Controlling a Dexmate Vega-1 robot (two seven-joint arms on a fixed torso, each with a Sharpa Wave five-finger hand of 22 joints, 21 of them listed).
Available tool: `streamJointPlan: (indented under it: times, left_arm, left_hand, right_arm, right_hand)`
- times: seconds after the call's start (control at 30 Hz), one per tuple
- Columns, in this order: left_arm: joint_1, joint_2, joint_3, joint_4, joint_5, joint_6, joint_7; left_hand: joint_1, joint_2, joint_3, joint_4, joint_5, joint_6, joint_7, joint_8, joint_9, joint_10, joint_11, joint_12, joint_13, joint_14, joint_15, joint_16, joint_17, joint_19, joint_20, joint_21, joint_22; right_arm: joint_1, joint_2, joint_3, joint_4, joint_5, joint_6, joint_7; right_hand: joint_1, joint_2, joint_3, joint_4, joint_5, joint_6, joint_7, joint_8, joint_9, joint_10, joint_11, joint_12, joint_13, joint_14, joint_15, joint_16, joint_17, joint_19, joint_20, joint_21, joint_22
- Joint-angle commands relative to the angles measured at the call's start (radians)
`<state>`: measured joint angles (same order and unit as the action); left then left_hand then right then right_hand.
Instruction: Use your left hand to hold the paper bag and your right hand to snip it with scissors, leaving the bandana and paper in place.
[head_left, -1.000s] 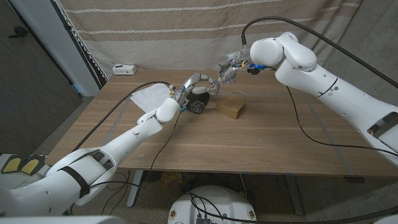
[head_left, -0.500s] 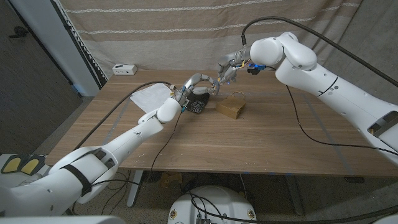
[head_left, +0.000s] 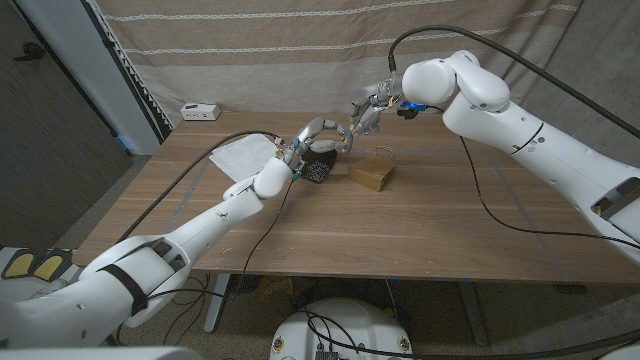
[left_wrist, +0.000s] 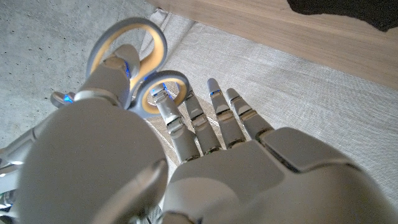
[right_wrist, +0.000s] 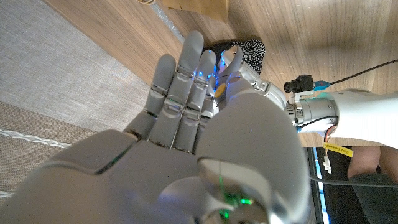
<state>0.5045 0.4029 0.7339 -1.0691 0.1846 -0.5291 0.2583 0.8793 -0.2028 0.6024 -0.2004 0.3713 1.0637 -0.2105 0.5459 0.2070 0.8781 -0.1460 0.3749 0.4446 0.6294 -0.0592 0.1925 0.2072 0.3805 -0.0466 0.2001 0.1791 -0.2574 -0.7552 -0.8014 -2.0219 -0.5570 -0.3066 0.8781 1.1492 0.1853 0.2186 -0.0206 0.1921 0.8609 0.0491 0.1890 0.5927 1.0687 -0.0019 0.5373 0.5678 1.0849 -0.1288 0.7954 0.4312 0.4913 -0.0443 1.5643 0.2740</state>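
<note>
The small brown paper bag (head_left: 371, 172) stands on the wooden table (head_left: 400, 230), and its edge also shows in the right wrist view (right_wrist: 193, 6). Both hands hover in the air behind it. My left hand (head_left: 320, 135) holds the scissors (left_wrist: 140, 68) by their grey-and-yellow loops, with its thumb and a finger through them. My right hand (head_left: 365, 108) reaches down with straight fingers (right_wrist: 183, 87) that touch the left hand's fingertips, and it grips the scissors' blade end. The black patterned bandana (head_left: 318, 168) lies under the left hand, just left of the bag. The white paper (head_left: 240, 155) lies further left.
A small white box (head_left: 200, 110) sits at the table's far left corner. A striped curtain (head_left: 300, 50) hangs close behind the table. A black cable (head_left: 490, 200) trails across the table's right side.
</note>
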Motion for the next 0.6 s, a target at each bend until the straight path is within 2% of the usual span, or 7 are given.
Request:
streamJointPlan:
  times: [0.03, 0.1, 0.33, 0.4, 0.47, 0.5, 0.6]
  left_arm:
    - [-0.003, -0.005, 0.013, -0.009, 0.044, 0.007, 0.038]
    - [-0.004, -0.006, 0.014, -0.009, 0.047, 0.007, 0.042]
    - [-0.002, -0.008, 0.017, -0.014, 0.065, 0.008, 0.066]
    - [-0.003, -0.019, 0.017, 0.01, 0.063, -0.023, 0.088]
    - [0.005, -0.028, 0.013, 0.011, 0.065, -0.025, 0.116]
    - [0.009, -0.033, 0.011, 0.012, 0.07, -0.024, 0.134]
    - [0.007, -0.055, 0.008, 0.046, 0.057, -0.06, 0.163]
  left_hand:
    - [-0.012, 0.001, 0.014, 0.031, 0.009, -0.003, 0.008, 0.007, 0.046, 0.245, -0.065, 0.061, 0.017, 0.011, -0.166, 0.003, 0.002, 0.013, -0.114, 0.005, 0.003]
    - [-0.02, 0.0, -0.003, 0.032, 0.014, -0.003, 0.014, 0.0, 0.033, 0.244, -0.065, 0.063, 0.02, 0.014, -0.165, 0.003, 0.001, 0.016, -0.112, 0.005, 0.003]
    - [-0.032, -0.001, -0.028, 0.032, 0.02, -0.002, 0.015, -0.002, 0.028, 0.241, -0.064, 0.064, 0.021, 0.018, -0.166, 0.003, 0.001, 0.022, -0.11, 0.005, 0.002]
    - [-0.035, 0.0, -0.036, 0.032, 0.023, 0.004, 0.019, -0.001, 0.025, 0.24, -0.064, 0.065, 0.022, 0.021, -0.166, 0.003, 0.001, 0.024, -0.108, 0.005, 0.002]
    - [-0.002, 0.022, -0.036, 0.028, 0.035, 0.047, 0.023, 0.017, 0.025, 0.259, -0.064, 0.076, 0.024, 0.048, -0.169, 0.011, 0.005, 0.03, -0.106, 0.006, 0.003]
    - [0.032, 0.026, -0.028, 0.027, 0.044, 0.071, 0.022, 0.027, 0.023, 0.282, -0.063, 0.084, 0.022, 0.075, -0.17, 0.017, 0.009, 0.035, -0.11, 0.007, 0.005]
    - [0.053, 0.023, -0.024, 0.033, 0.052, 0.103, 0.031, 0.036, 0.015, 0.309, -0.063, 0.094, 0.02, 0.116, -0.172, 0.025, 0.014, 0.048, -0.121, 0.012, 0.008]
  right_arm:
    - [-0.002, 0.0, 0.002, -0.02, 0.012, -0.004, -0.005]
    - [-0.001, 0.001, 0.001, -0.02, 0.013, -0.003, -0.005]
    - [-0.003, 0.002, -0.002, -0.026, 0.012, -0.018, -0.004]
    - [-0.008, -0.001, 0.0, -0.03, 0.01, -0.025, -0.007]
    - [-0.011, -0.004, 0.002, -0.035, 0.011, -0.03, -0.01]
    - [-0.012, -0.005, 0.003, -0.038, 0.009, -0.032, -0.01]
    - [-0.012, -0.008, 0.002, -0.042, 0.005, -0.04, -0.008]
  right_hand:
    - [0.022, 0.018, 0.109, 0.019, 0.004, 0.013, -0.004, 0.005, 0.008, 0.114, -0.11, -0.003, 0.002, 0.014, -0.1, 0.005, 0.003, 0.008, -0.159, 0.006, -0.001]
    - [0.022, 0.019, 0.11, 0.019, 0.004, 0.012, -0.006, 0.004, 0.008, 0.113, -0.109, -0.003, 0.003, 0.012, -0.099, 0.003, 0.001, 0.007, -0.159, 0.005, -0.001]
    - [0.022, 0.018, 0.11, 0.019, 0.004, 0.012, -0.004, 0.005, 0.009, 0.116, -0.111, -0.004, 0.002, 0.014, -0.099, 0.005, 0.002, 0.008, -0.159, 0.005, -0.001]
    - [0.022, 0.018, 0.11, 0.019, 0.004, 0.013, -0.003, 0.005, 0.009, 0.116, -0.111, -0.004, 0.003, 0.013, -0.099, 0.003, 0.001, 0.007, -0.159, 0.005, -0.001]
    - [0.022, 0.018, 0.11, 0.019, 0.004, 0.012, -0.002, 0.004, 0.009, 0.115, -0.11, -0.004, 0.004, 0.014, -0.099, 0.005, 0.002, 0.008, -0.159, 0.005, -0.002]
    - [0.022, 0.018, 0.11, 0.019, 0.004, 0.012, -0.003, 0.004, 0.009, 0.116, -0.111, -0.004, 0.003, 0.013, -0.099, 0.003, 0.001, 0.007, -0.159, 0.005, -0.002]
    - [0.022, 0.019, 0.11, 0.02, 0.004, 0.013, -0.004, 0.004, 0.008, 0.115, -0.11, -0.004, 0.006, 0.013, -0.1, 0.003, 0.0, 0.007, -0.159, 0.005, -0.002]
